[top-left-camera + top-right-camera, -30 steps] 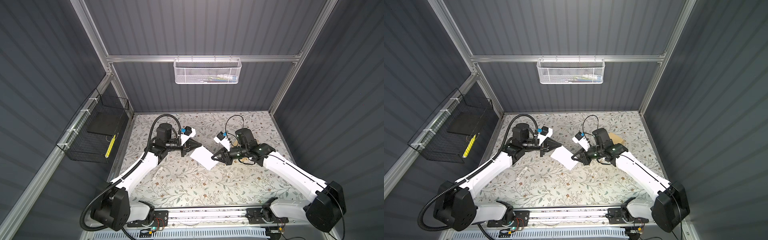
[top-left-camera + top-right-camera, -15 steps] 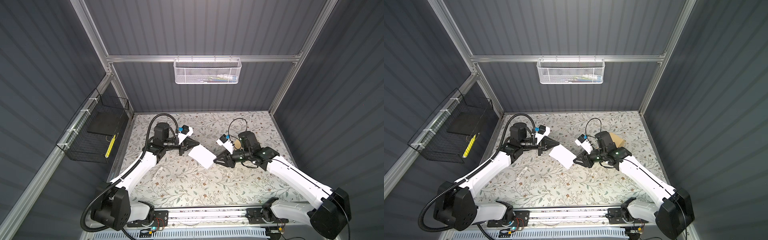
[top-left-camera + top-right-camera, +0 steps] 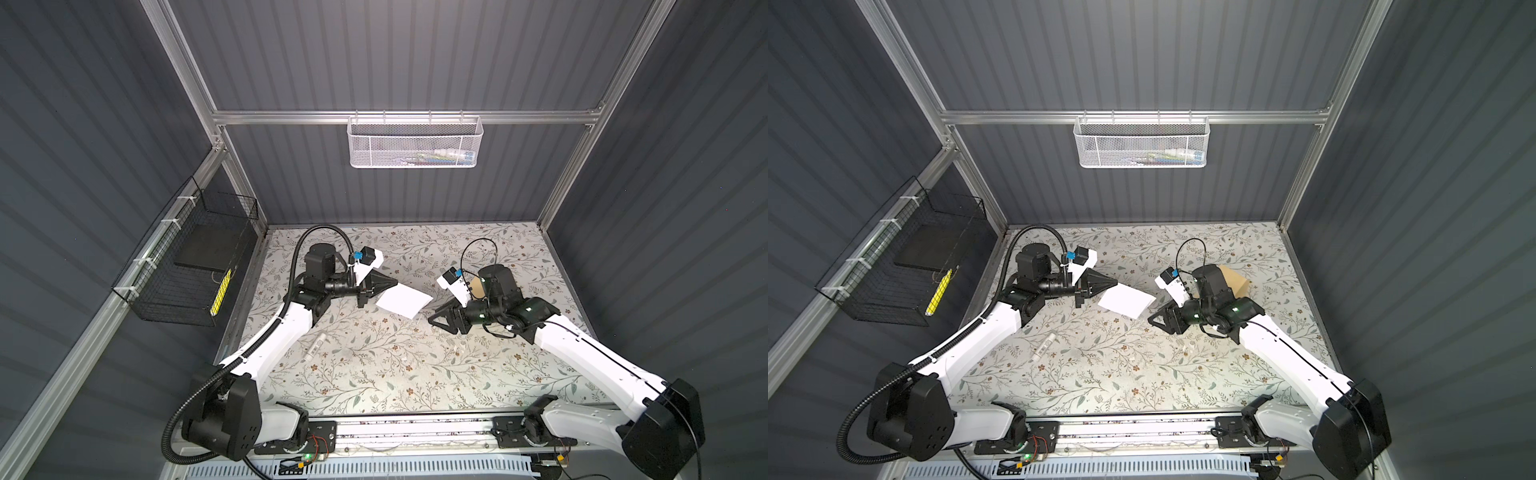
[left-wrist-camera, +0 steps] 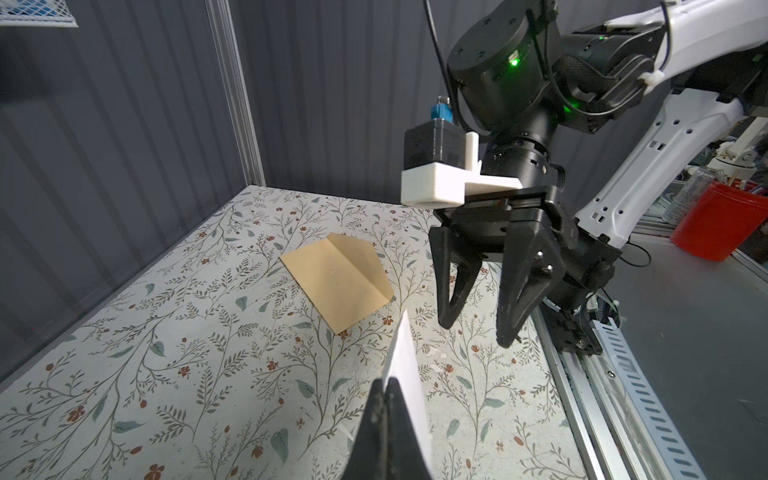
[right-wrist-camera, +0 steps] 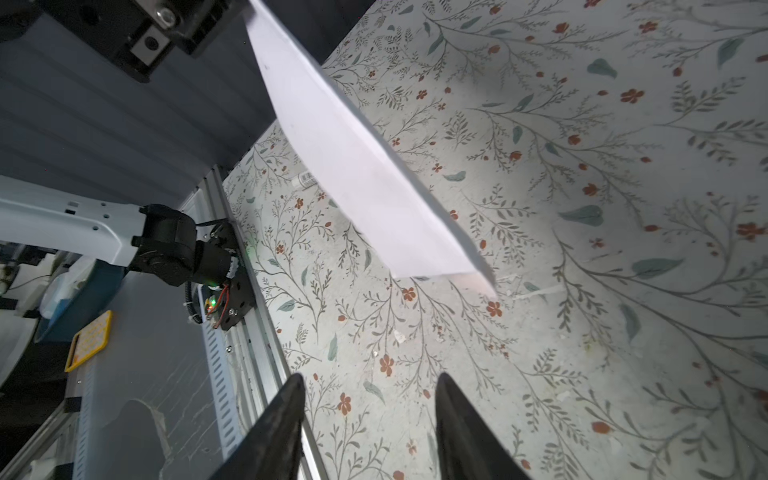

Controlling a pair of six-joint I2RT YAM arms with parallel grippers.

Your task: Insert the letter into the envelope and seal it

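My left gripper (image 3: 394, 284) is pinched fully shut on one edge of the letter (image 3: 402, 301) and holds the white sheet off the counter (image 3: 374, 374), tilted, its free end reaching toward my other arm. In the left wrist view the paper (image 4: 409, 374) rises edge-on from between the closed black fingers (image 4: 380, 409).

My right gripper (image 3: 431, 321) stands about half open and holds nothing. In the right wrist view its two fingertips (image 5: 291, 384) are spread over bare floral counter, and the letter (image 5: 361, 166) hangs ahead of them, close but not touching.

The tan envelope (image 4: 336, 282) lies flat on the counter with its flap open, toward the far right corner. In a top view my right wrist hides part of it (image 3: 1235, 282).

A small white stick (image 3: 313, 348) lies on the counter beside my left forearm, well apart from the letter and the envelope.
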